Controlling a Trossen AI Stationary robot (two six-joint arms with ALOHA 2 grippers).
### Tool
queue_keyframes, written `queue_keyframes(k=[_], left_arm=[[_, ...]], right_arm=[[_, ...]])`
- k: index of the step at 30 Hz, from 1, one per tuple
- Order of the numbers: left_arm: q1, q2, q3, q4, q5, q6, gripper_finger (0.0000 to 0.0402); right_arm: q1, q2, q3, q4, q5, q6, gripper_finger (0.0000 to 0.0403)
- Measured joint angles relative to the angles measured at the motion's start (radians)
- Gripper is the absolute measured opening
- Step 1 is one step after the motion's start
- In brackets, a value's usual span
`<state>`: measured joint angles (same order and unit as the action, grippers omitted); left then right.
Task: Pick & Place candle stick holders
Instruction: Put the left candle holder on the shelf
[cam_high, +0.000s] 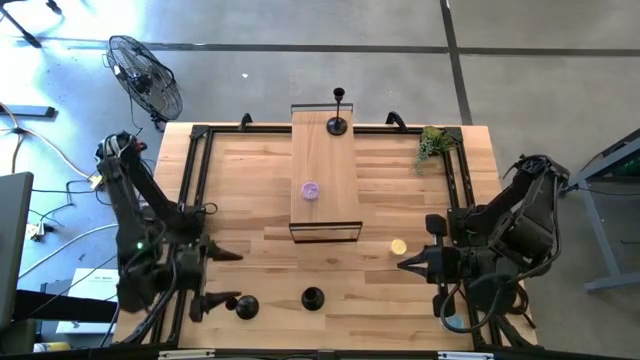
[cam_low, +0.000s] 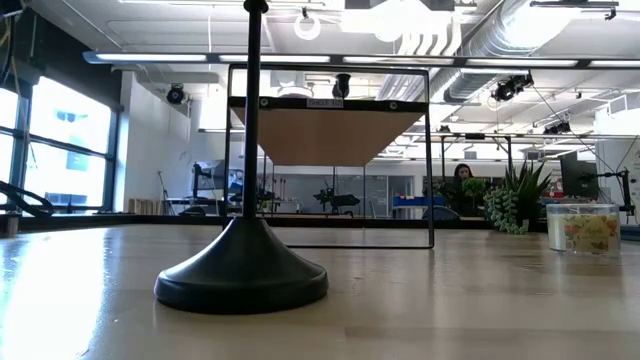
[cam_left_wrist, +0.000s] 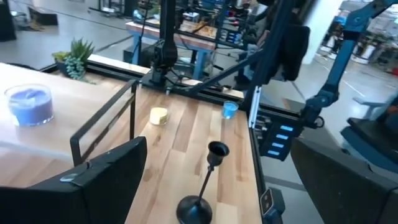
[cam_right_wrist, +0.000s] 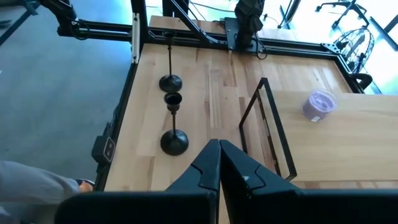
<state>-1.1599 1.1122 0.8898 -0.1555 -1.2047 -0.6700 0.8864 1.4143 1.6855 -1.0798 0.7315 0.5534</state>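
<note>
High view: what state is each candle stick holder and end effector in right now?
Far candle stick holder: upright on the raised shelf.
Front left holder: upright on the table.
Front middle holder: upright on the table.
Left end effector: open, empty.
Right end effector: shut, empty.

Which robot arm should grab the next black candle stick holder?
Probably the left. Its end effector sits right beside the nearest candle stick holder, with another close by. The right end effector waits farther away.

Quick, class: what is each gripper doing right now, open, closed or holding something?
Left gripper: open, holding nothing, near the front candle stick holders.
Right gripper: closed, holding nothing, over the table.
</note>
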Motion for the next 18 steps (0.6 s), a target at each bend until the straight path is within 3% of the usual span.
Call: queue_keyframes(k=[9,18], left_arm=[[-0.014,0.064,0.0,-0.025,0.051,-0.048,0.0391],[-0.014,0.064,0.0,-0.277,0.123,-0.294,0.0391]], right_arm=[[0.0,0.0,0.0,0.0,0.0,0.036,0.0],[-0.005,0.058,0.0,0.004,0.043,0.075,0.0]])
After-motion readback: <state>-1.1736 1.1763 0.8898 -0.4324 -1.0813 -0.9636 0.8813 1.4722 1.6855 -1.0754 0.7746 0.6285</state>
